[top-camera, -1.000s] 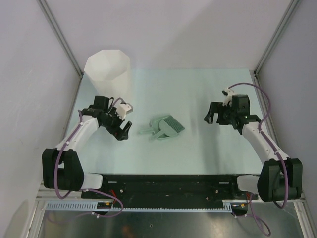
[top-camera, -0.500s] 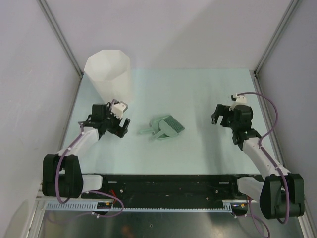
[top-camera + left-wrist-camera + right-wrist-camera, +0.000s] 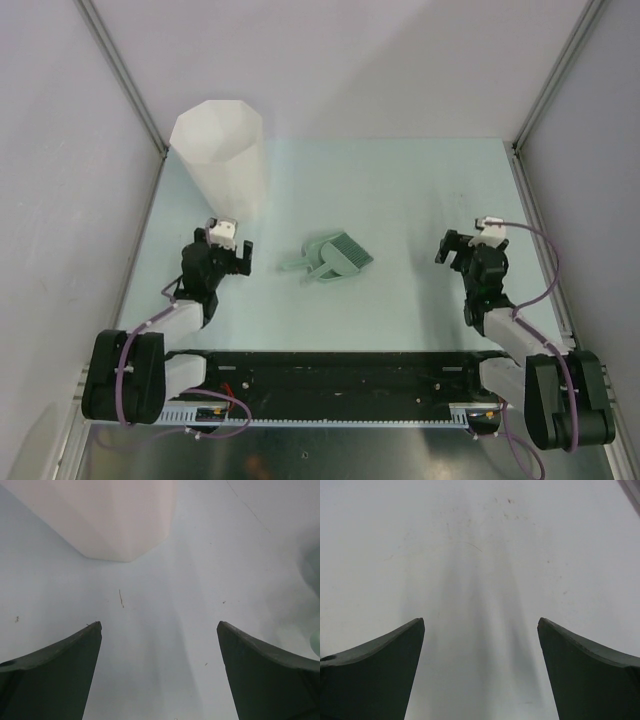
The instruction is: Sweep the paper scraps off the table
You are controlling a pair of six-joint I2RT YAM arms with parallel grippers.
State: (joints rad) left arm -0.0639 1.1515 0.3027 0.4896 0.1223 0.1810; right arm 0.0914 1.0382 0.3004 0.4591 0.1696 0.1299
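Note:
No paper scraps show on the pale mint-green table (image 3: 400, 190) in any view. My left gripper (image 3: 232, 258) hovers open near the front left, just in front of the tall white bin (image 3: 220, 150). In the left wrist view its dark fingers (image 3: 60, 660) stand wide apart over bare table, with the bin's base (image 3: 110, 515) ahead. My right gripper (image 3: 455, 248) is open near the front right. The right wrist view shows its fingers (image 3: 590, 665) spread over bare table, with nothing between them.
A small green dustpan with a brush (image 3: 330, 258) lies in the middle of the table between the two arms. Grey walls and metal rails close the table on the left, right and back. The black front rail (image 3: 340, 372) runs along the near edge.
Both arms have shifted a little and turned their grippers. The left gripper has moved slightly toward the back, the right one slightly outward. Both stayed open. The dustpan and bin have not moved.

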